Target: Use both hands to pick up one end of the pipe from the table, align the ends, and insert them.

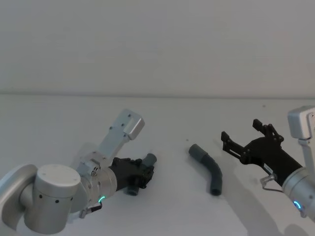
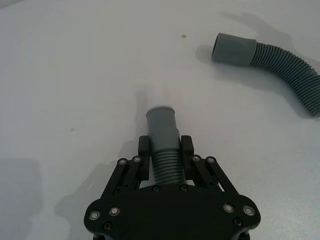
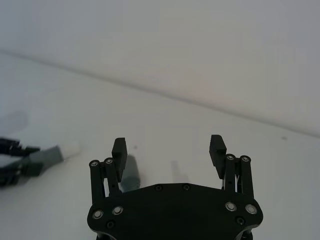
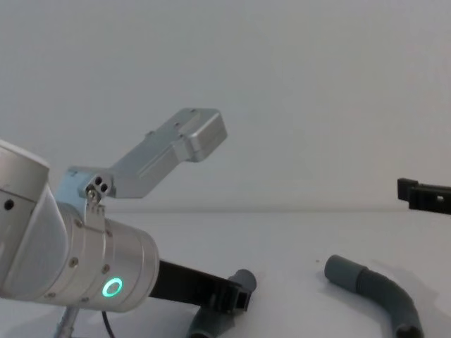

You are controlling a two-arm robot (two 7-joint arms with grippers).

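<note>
Black slim fingers (image 2: 145,150) clamped on the ribbed stretch of one dark-grey hose piece (image 2: 162,125), just behind its smooth end. Part of the left gripper (image 2: 166,152), low over the white table (image 2: 60,75) on the robot's left side. Smooth end poking out past the fingertips toward the middle of the table, with a white tip (image 3: 70,148) seen from the right wrist view. Rest of this piece lying on the table under the gripper in the chest view. Behind the gripper, a thick silver arm (image 4: 77,260) with a green ring light (image 4: 111,286).

On the right, fingers (image 3: 217,147) of the right gripper (image 3: 169,150) spread wide with nothing between them. Hovering above the table and pointing in toward the middle.

Between the two grippers, nearer the right one, a second hose piece (image 1: 209,169) lying curved on the table. Wider cuff (image 1: 196,150) at its far end, turned toward the left. Touched by neither gripper.
</note>
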